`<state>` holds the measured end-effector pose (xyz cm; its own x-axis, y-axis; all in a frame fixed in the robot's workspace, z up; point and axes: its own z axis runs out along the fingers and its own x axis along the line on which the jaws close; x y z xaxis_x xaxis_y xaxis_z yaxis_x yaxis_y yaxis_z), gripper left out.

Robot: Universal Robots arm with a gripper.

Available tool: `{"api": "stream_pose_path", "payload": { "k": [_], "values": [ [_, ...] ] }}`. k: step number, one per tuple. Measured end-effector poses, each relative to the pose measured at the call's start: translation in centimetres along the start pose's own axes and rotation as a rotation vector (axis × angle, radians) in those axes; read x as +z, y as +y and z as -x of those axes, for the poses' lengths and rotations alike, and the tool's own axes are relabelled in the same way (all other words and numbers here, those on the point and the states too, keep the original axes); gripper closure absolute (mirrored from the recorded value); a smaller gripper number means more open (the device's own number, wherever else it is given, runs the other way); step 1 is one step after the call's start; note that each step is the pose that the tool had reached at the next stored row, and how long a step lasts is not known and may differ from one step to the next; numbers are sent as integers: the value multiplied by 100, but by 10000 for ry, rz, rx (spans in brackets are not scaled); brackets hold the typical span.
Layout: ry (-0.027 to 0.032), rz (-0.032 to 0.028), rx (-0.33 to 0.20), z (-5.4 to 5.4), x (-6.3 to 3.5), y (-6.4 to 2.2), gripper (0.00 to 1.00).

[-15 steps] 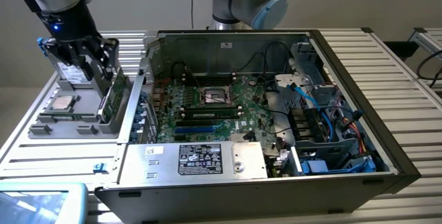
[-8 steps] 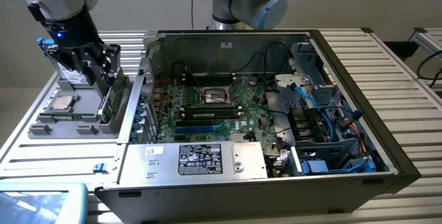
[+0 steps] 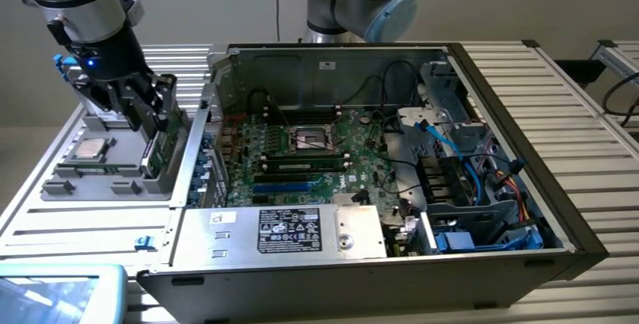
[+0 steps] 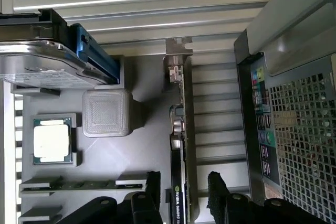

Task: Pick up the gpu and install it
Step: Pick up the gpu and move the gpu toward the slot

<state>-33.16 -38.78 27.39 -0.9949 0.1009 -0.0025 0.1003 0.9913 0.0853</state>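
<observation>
On the exterior view's left, a grey plastic parts tray (image 3: 90, 178) sits on the ribbed aluminium table (image 3: 589, 107). The black gripper (image 3: 140, 118) hangs over it, jaws wide and gripping nothing, straddling the green gpu card (image 4: 181, 145), which stands on edge in the tray. Rightwards lies an open black computer case (image 3: 499, 264), with a plain grey wall (image 3: 200, 2) behind

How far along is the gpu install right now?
Nothing is finished yet. The open gripper straddles the gpu, which stands on edge in the grey tray. Not yet done: gripping, lifting, and seating it on the motherboard.
</observation>
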Motion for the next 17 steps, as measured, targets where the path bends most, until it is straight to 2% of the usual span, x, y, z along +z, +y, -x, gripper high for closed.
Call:
{"api": "stream_pose_path", "payload": {
  "k": [11,17],
  "values": [
    [6,80,27,3,200,-18,50],
    [-21,130,-48,2,291,-26,50]
  ]
}}
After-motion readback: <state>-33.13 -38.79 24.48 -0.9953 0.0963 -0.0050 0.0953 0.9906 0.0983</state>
